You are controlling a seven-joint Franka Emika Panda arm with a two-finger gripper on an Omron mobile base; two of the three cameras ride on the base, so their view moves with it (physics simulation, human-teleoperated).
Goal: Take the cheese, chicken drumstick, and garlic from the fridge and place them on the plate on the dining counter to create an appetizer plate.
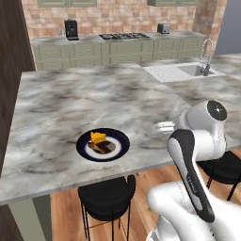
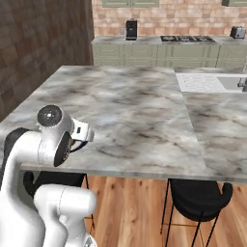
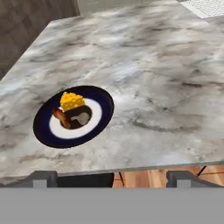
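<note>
Plate: on the marbled surface, near its front edge
On plate: cheese, chicken drumstick, garlic
End effector: released, grasping nothing

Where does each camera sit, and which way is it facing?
Left base view: behind-left of the arm, facing the dining counter and plate; white arm lower right.
Right base view: behind-right, same counter; arm lower left.
Hand view: on the hand, looking down at the plate with cheese and chicken drumstick; open pincer tips below.
Left and hand views share the plate.
</note>
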